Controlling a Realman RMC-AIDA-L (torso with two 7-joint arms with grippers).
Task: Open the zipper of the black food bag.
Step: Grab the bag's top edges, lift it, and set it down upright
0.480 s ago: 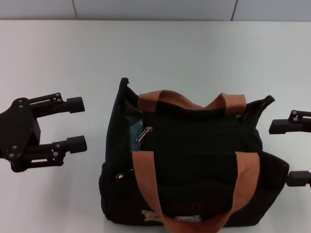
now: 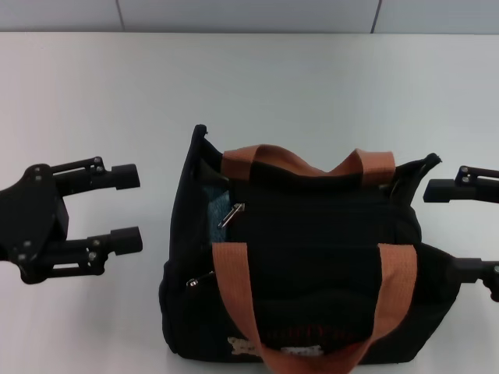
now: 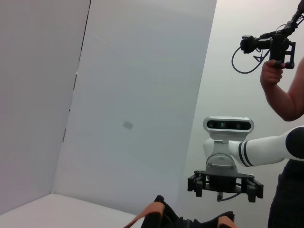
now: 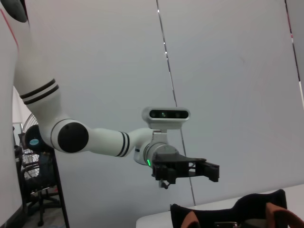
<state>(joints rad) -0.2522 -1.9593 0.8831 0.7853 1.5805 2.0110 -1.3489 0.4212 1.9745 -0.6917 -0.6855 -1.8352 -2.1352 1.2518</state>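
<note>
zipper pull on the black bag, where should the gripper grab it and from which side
Grip the slim silver pull tab of the zipper, coming down from above. It lies angled on the black food bag top near the left gripper, which is open and nearest; pinch across its thin width.

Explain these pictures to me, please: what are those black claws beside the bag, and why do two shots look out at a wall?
The claws are a two-armed robot's grippers. The head view looks down on a white table with a black food bag; its zipper pull shows on top. The left gripper and right gripper flank the bag, both open, holding nothing. The other two shots come from cameras on the wrists, so each sees the opposite arm's gripper above the bag's handles. A person stands behind.
</note>
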